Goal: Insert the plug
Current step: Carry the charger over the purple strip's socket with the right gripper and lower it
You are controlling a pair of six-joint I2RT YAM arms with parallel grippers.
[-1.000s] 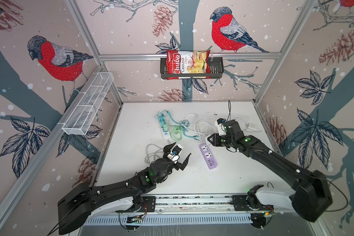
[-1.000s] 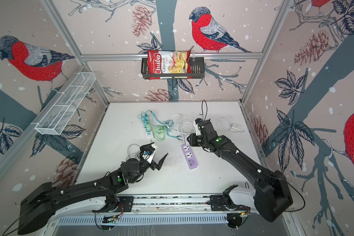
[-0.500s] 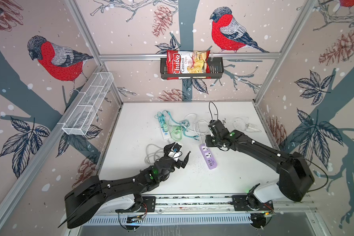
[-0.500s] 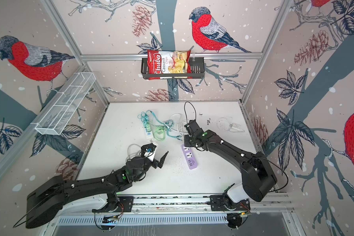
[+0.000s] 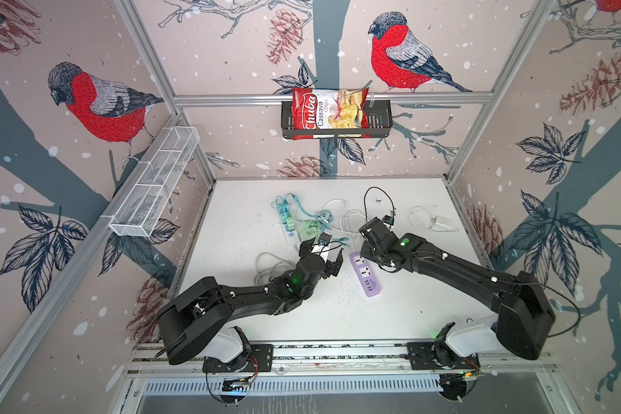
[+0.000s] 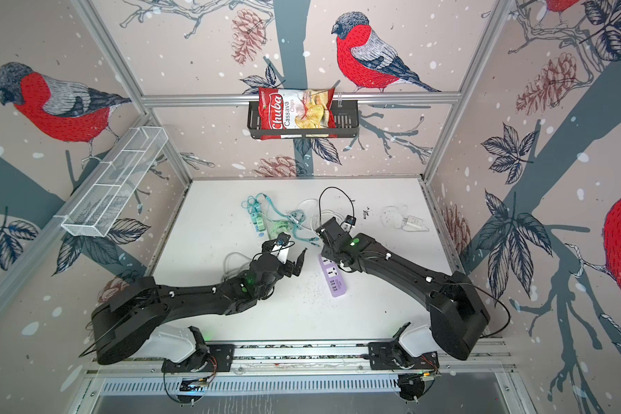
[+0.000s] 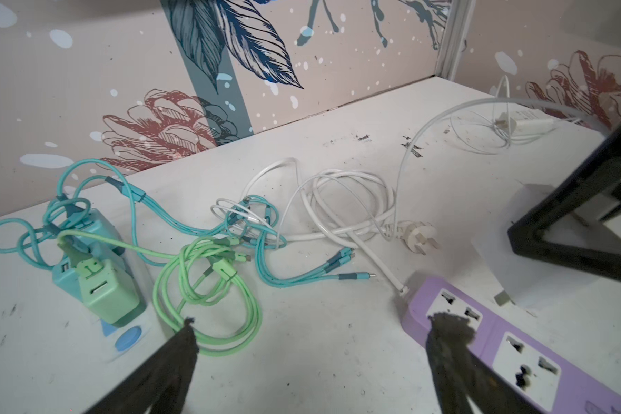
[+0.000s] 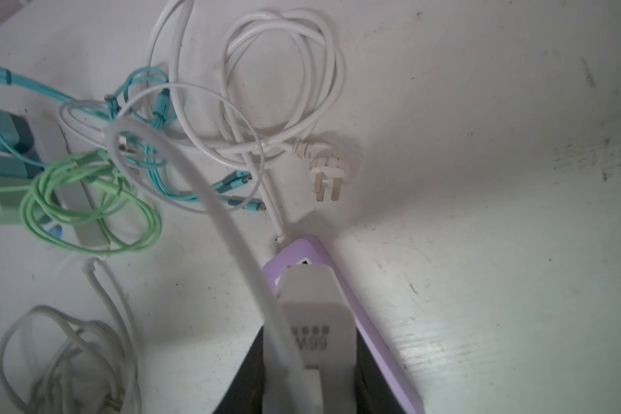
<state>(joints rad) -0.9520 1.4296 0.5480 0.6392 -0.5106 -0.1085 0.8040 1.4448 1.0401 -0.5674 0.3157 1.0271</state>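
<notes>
The right gripper (image 5: pixel 368 237) has turned in place above the far end of the one lilac plastic power strip (image 5: pixel 364 274). Leftmost, one white plastic power strip (image 7: pixel 122 349) carries two boxy chargers (image 7: pixel 104 294), teal and green. One grey cable coil (image 5: pixel 269 265) is half hidden by the left arm (image 5: pixel 248 297). The left gripper (image 7: pixel 316 322) stands spread, empty. The right jaws pinch one white block-shaped plug adapter (image 8: pixel 312 312) over the lilac strip's end socket; prong contact is unclear.

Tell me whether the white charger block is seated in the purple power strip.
No: the white charger block shows a bare metal prong, outside the purple power strip.
</notes>
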